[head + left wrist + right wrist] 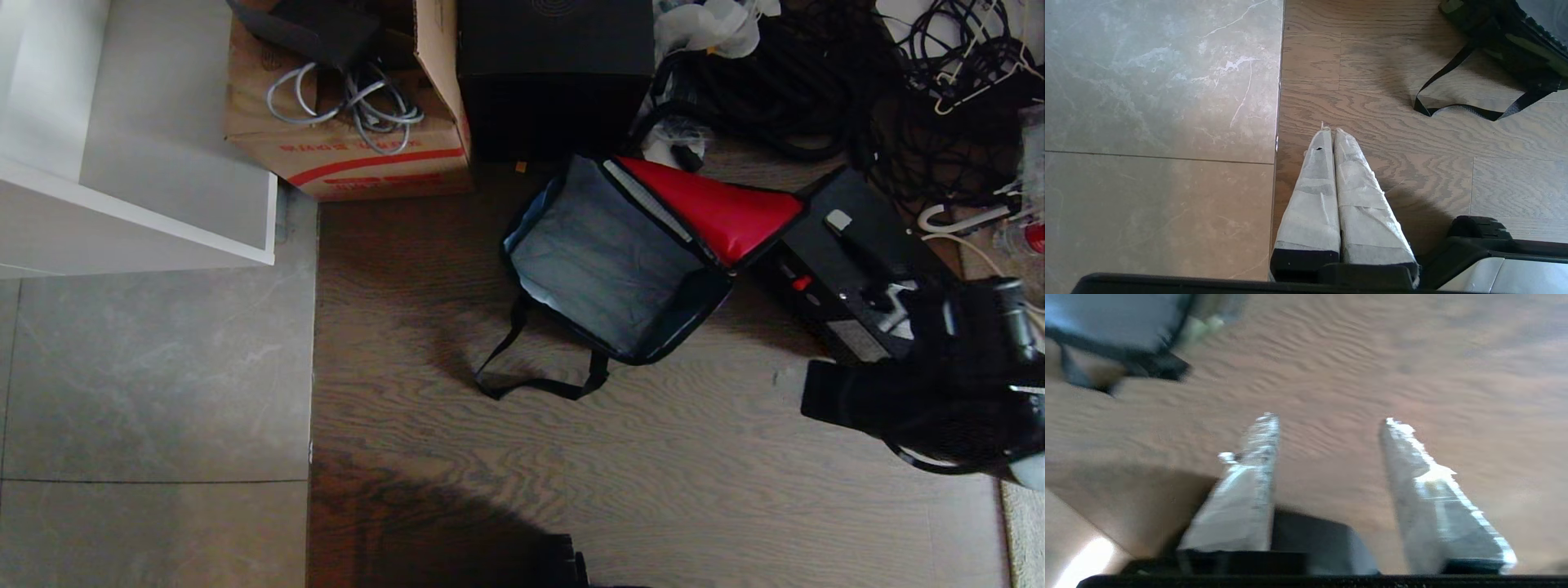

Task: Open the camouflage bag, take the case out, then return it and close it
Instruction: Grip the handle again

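— Camouflage bag (608, 261) first: where is it lying?

— On the wood floor (653, 490) ahead of me, unzipped and spread wide. Its grey lining faces up, the red-lined flap is thrown back toward my right, and its black strap (535, 380) trails onto the boards in a loop.

— And the case (849, 269)?

— Out of the bag, flat on the floor just beside the red flap, on my right side. Its small red spot shows on the edge nearest the bag.

— What is your right gripper (1329, 420) doing?

— It hangs over bare boards, near the case — its fingers (1249, 486) stand apart with nothing between them. My right arm shows dark at the head view's right edge, in front of the case's near end.

— Your left gripper (1331, 130)?

— Parked low over the floor by the seam where tile (1159, 122) meets wood, its padded fingers pressed together, empty, well apart from the bag.

— Anything behind the bag?

— A brown cardboard box (351, 139) with grey cables on it, a tall black box (555, 73) next to it, and a tangle of black cords (816, 90).
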Motion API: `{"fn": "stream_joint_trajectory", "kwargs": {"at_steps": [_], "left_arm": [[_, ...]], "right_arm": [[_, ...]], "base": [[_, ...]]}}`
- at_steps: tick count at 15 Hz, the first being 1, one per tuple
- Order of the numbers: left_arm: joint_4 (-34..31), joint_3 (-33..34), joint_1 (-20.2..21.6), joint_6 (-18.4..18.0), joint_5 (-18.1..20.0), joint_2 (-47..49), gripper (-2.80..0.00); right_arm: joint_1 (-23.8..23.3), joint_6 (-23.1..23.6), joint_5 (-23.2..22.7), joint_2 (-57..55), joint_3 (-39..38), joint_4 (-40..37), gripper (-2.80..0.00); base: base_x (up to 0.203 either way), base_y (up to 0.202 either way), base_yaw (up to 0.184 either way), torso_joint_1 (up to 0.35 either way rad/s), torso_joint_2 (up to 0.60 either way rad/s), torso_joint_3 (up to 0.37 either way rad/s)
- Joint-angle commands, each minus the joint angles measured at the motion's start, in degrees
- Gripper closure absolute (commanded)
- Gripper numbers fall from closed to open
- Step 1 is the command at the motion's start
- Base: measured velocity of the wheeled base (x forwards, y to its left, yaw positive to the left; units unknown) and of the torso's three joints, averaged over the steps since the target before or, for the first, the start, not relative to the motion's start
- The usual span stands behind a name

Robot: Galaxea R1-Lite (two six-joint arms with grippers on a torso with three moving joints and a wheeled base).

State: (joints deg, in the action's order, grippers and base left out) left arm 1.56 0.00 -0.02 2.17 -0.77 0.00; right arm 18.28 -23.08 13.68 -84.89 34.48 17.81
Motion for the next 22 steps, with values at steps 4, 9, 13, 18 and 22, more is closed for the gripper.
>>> {"fn": "stream_joint_trajectory", "kwargs": {"at_steps": [4, 9, 13, 18, 22], "left_arm": [[0.02, 0.44, 0.02, 0.03, -0.08, 0.00, 0.00], [0.02, 0.44, 0.02, 0.03, -0.03, 0.00, 0.00], [0.02, 0.44, -0.03, 0.03, -0.05, 0.00, 0.00], [0.02, 0.44, -0.06, 0.03, -0.11, 0.00, 0.00], [0.02, 0.44, 0.01, 0.03, -0.11, 0.00, 0.00]], "right_arm": [[0.02, 5.99, 3.72, 23.48, -11.19, -9.94, 0.00], [-1.15, 7.95, 3.89, 41.73, -13.23, -22.58, 0.00], [-7.86, 8.93, 1.43, 58.86, -17.78, -27.95, 0.00], [-17.10, 17.61, -11.18, 69.29, -31.48, -22.56, 0.00], [-18.15, 20.85, -13.00, 82.36, -34.17, -17.64, 0.00]], "base": [[0.000, 0.000, 0.000, 0.000, 0.00, 0.000], [0.000, 0.000, 0.000, 0.000, 0.00, 0.000], [0.000, 0.000, 0.000, 0.000, 0.00, 0.000], [0.000, 0.000, 0.000, 0.000, 0.00, 0.000], [0.000, 0.000, 0.000, 0.000, 0.00, 0.000]]}}
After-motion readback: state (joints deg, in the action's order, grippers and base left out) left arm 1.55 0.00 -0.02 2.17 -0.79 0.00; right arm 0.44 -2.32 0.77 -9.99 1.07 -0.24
